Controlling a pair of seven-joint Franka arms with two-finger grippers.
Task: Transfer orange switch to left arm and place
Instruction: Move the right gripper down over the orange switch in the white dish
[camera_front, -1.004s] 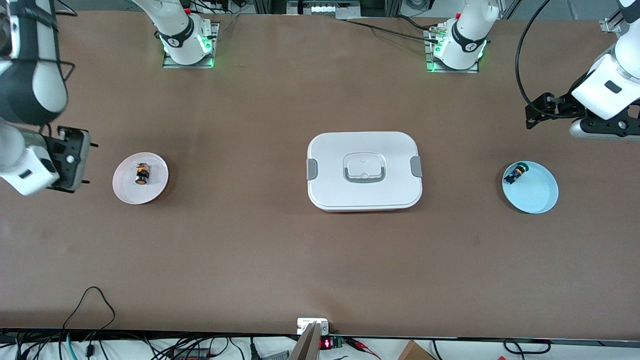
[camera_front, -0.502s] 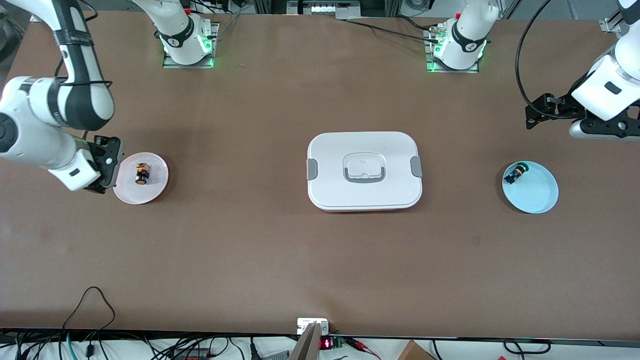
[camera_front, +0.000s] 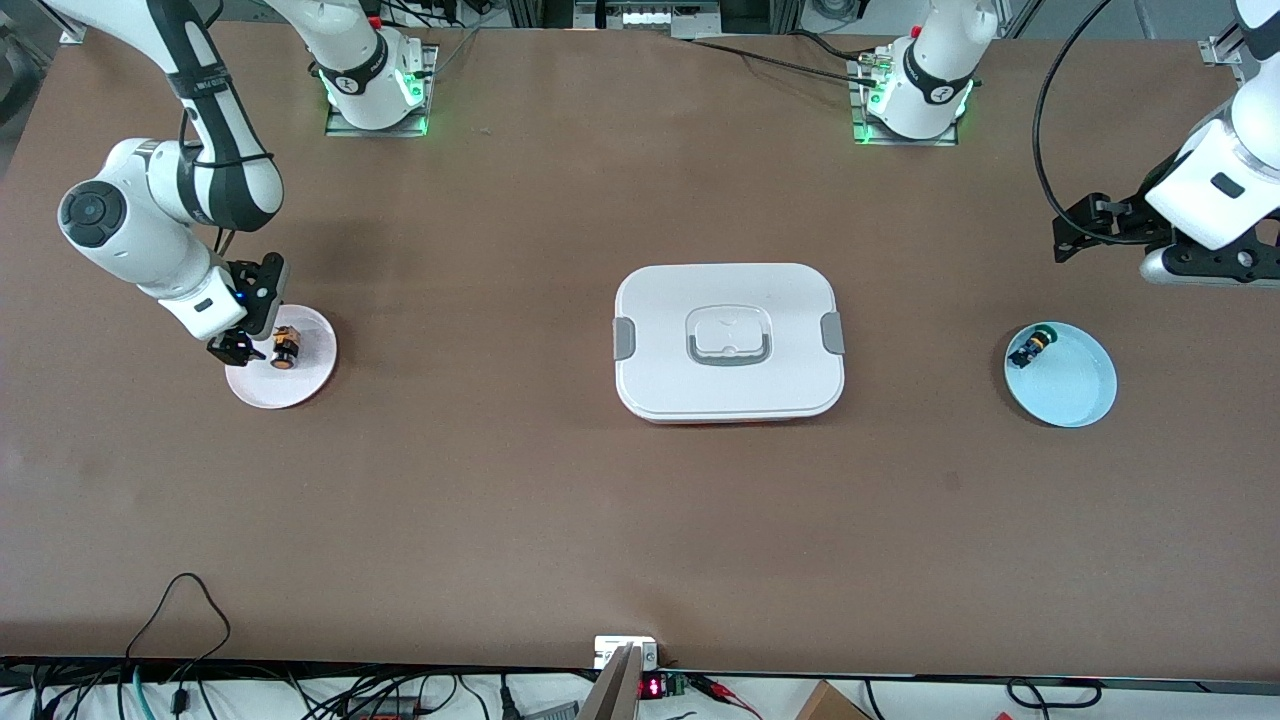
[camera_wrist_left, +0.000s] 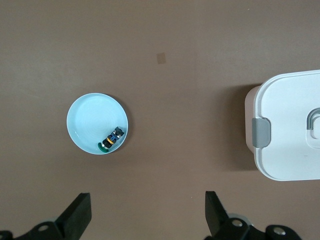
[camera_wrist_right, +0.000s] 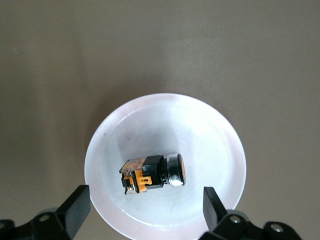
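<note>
The orange switch (camera_wrist_right: 152, 174) lies on its side in the pink plate (camera_front: 300, 390) toward the right arm's end of the worktop, well apart from the box (camera_front: 728, 342). The right gripper (camera_front: 258, 340) hangs over that plate, fingers wide, seemingly ready to straddle the switch. The left gripper (camera_wrist_left: 147, 217), fingers also wide, waits above the worktop near the blue plate (camera_wrist_left: 82, 120) with the green-capped switch (camera_wrist_left: 111, 139).

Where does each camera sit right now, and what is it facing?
Front view: high across the table, facing both arm bases; right gripper over the pink plate, left gripper up, waiting.
Left wrist view: looks down on the blue plate, green switch; fingertips show.
Right wrist view: looks down on the orange switch; fingertips show.
Front and left wrist views share the box.
</note>
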